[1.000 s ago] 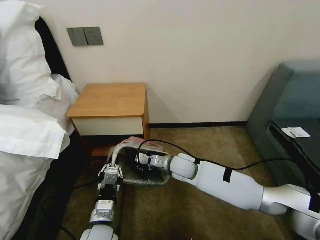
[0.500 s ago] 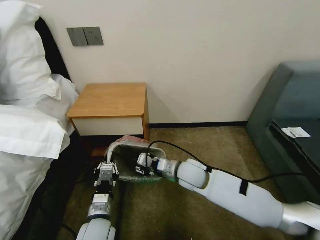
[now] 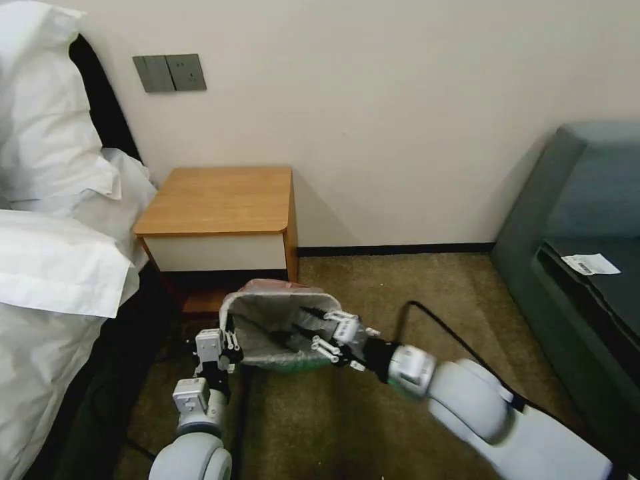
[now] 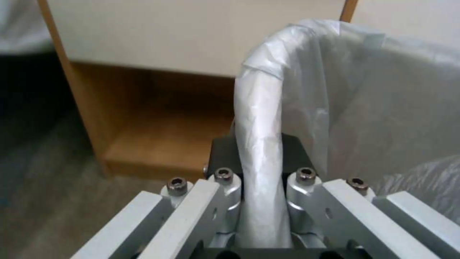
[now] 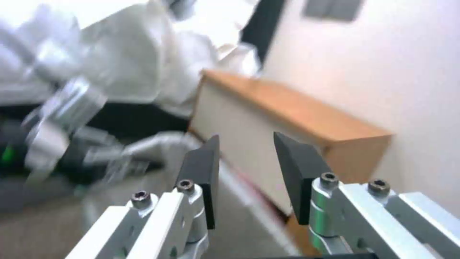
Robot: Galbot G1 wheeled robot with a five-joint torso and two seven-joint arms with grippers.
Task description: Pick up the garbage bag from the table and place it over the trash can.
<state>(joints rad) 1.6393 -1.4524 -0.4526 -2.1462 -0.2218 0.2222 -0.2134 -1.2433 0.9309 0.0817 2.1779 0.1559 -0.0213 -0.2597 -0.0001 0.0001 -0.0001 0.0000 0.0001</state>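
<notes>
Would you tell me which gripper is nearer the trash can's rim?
Left. The left gripper straddles the bag-covered rim of the trash can, its jaws on either side. The right gripper hovers, jaws open, above the can's mouth.

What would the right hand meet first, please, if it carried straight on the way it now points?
Probably the nightstand: the open right hand points about level over the trash can, toward the nightstand's front. Depth is hard to judge.

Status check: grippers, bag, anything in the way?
Left gripper at the bin's left rim, bag-covered rim between its fingers. Right gripper open over the bin mouth. Garbage bag lines trash can. Nothing blocking.
</notes>
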